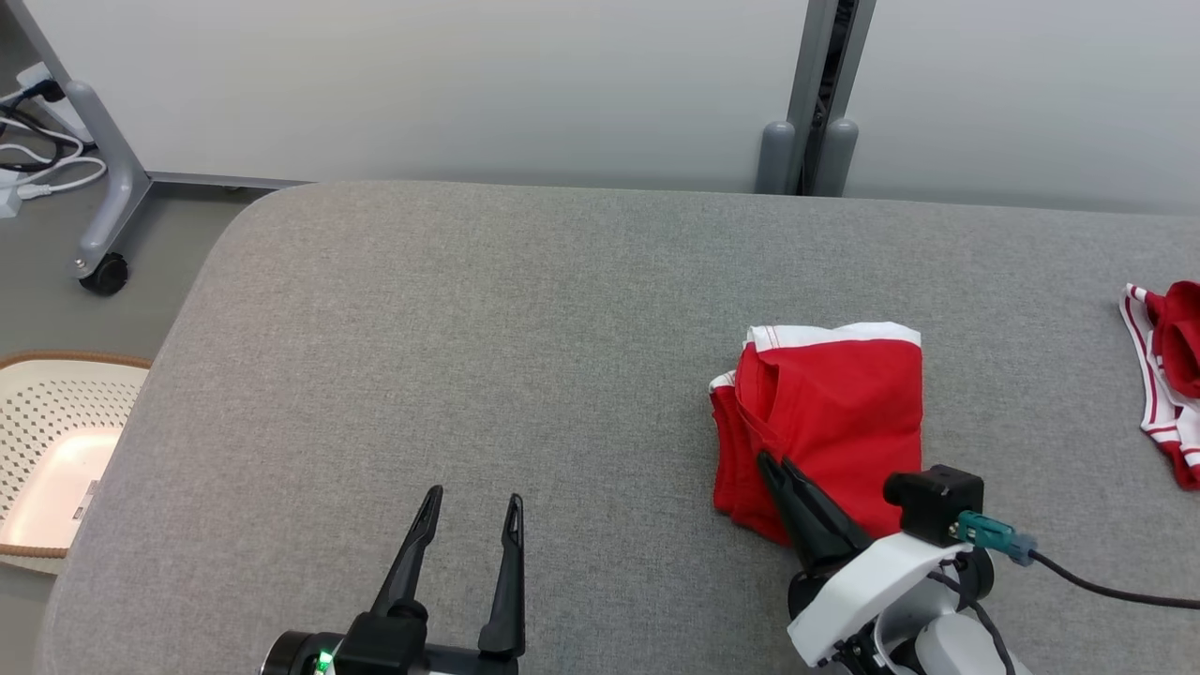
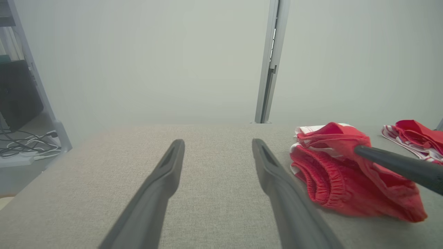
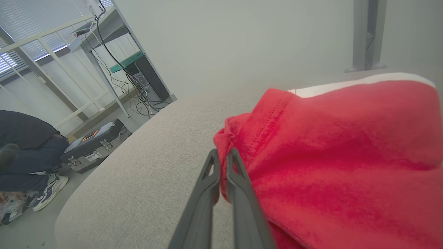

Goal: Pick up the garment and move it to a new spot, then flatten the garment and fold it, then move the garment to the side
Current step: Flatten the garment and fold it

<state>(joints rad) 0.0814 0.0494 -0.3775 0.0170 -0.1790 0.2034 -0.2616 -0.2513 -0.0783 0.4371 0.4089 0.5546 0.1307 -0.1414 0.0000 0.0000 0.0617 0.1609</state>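
The grey padded table [image 1: 469,328] took up most of the head view. Its near edge was cut off by the bottom of the frame and its right end ran out of sight. Its rounded far-left corner showed, with a wheeled partition leg and cables on the floor beyond it. The whole left half of the table lay bare and gave wide room.

The red garment [image 1: 834,412] with a white waistband lay right of centre, folded into a rough rectangle and well in from the far edge. Its near corner was hidden behind the right arm's wrist. A second red-and-white garment [image 1: 1172,375] lay well apart to the right and was cropped by the frame. A pale perforated basket [image 1: 47,412] stood on the floor off the left side, partly cut off.

The right gripper [image 1: 769,461] had its fingers pressed together on a fold at the garment's left edge. In the left wrist view that upper layer was raised off the layers below. How deep the cloth sat between the fingers was hard to make out. The left gripper [image 1: 473,497] hung spread wide and held nothing above bare table near the front, well apart from the garment.
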